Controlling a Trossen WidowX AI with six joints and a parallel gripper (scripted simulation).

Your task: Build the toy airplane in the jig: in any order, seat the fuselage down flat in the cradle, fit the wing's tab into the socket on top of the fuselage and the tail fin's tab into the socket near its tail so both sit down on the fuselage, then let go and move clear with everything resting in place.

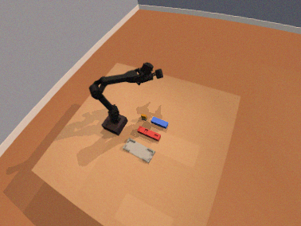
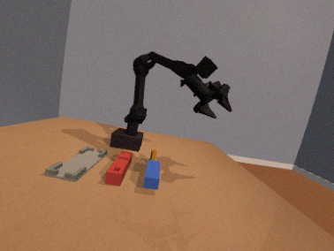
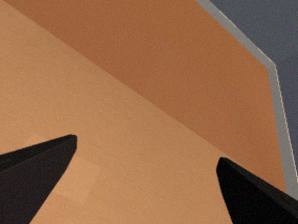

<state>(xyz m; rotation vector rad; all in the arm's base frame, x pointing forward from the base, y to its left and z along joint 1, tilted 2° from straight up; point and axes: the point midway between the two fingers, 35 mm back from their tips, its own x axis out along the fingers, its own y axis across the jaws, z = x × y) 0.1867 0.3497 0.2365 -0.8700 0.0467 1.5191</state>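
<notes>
The red fuselage (image 1: 152,135) (image 2: 115,178) lies on the table beside the jig, its two dark sockets facing up. The blue wing (image 1: 159,122) (image 2: 152,173) lies on the table on the other side of the fuselage; its tab cannot be made out. The small orange tail fin (image 1: 143,117) (image 2: 154,155) is on the table near the wing's end nearest the arm base. The grey jig (image 1: 138,150) (image 2: 79,163) has raised corner blocks and holds nothing. My gripper (image 2: 223,113) (image 3: 147,152) is open and empty, high above the table and away from all the parts.
The arm's dark base (image 1: 115,124) (image 2: 126,140) stands on the table close to the parts. The table edge and the brown floor (image 3: 150,60) beyond it show in the wrist view, with no part in sight there. Grey walls stand around the room.
</notes>
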